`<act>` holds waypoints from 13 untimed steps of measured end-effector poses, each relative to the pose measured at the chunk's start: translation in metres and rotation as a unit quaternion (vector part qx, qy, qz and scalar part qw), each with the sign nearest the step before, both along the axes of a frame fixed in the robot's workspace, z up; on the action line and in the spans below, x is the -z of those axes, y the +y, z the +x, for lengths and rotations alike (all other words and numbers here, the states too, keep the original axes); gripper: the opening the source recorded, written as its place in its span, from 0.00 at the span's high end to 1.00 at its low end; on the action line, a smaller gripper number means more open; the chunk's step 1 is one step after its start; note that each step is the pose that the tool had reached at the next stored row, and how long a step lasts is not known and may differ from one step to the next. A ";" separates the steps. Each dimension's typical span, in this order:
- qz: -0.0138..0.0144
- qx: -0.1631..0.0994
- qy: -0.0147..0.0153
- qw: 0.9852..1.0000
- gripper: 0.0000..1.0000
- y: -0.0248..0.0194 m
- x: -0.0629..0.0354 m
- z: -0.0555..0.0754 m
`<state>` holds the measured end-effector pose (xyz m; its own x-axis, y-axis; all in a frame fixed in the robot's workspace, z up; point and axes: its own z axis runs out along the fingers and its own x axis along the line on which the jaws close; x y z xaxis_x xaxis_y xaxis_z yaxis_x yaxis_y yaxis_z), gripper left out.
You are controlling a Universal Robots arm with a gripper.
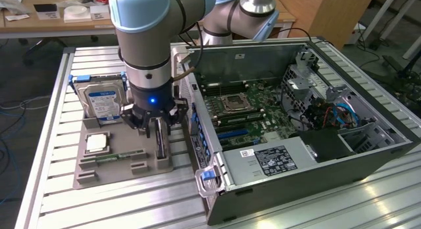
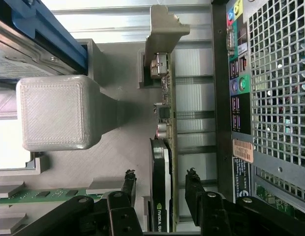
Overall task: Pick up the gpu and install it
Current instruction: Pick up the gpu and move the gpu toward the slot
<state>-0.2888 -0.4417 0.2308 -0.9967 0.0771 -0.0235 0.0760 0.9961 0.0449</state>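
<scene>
The gpu (image 2: 165, 162) stands on its edge in a slot of the grey holder tray (image 1: 125, 165), a thin card with a metal bracket at one end. In the exterior view the gpu (image 1: 160, 142) shows as a dark upright strip at the tray's side nearest the computer case. My gripper (image 2: 160, 179) is open and straddles the card, one fingertip (image 2: 129, 178) on each side with gaps to the board. The gripper (image 1: 156, 132) hangs straight down over it from the arm.
An open computer case (image 1: 296, 110) lies at the exterior view's right, its motherboard (image 1: 243, 108) exposed. On the tray stand a silver hard drive with a blue label (image 1: 102, 100), a processor (image 1: 96, 142) and a green memory stick (image 1: 122, 156). A ribbed metal table (image 1: 52, 204) carries everything.
</scene>
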 end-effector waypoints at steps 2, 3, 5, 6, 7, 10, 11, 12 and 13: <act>0.000 0.000 0.000 1.000 0.47 0.0000 0.0000 0.000; 0.000 0.000 0.000 1.000 0.47 0.0000 0.0001 0.000; 0.000 0.000 0.000 1.000 0.48 0.0000 0.0001 0.000; 0.000 0.000 0.000 1.000 0.55 0.0000 0.0001 0.000; 0.000 0.000 0.000 1.000 0.55 0.0000 0.0001 0.000; 0.000 0.000 0.000 1.000 0.61 0.0000 0.0001 0.000; 0.000 0.000 0.000 1.000 0.61 0.0000 0.0001 0.000; 0.000 0.000 0.000 1.000 0.61 0.0000 0.0001 0.000; 0.000 0.000 0.000 1.000 0.61 0.0000 0.0001 0.000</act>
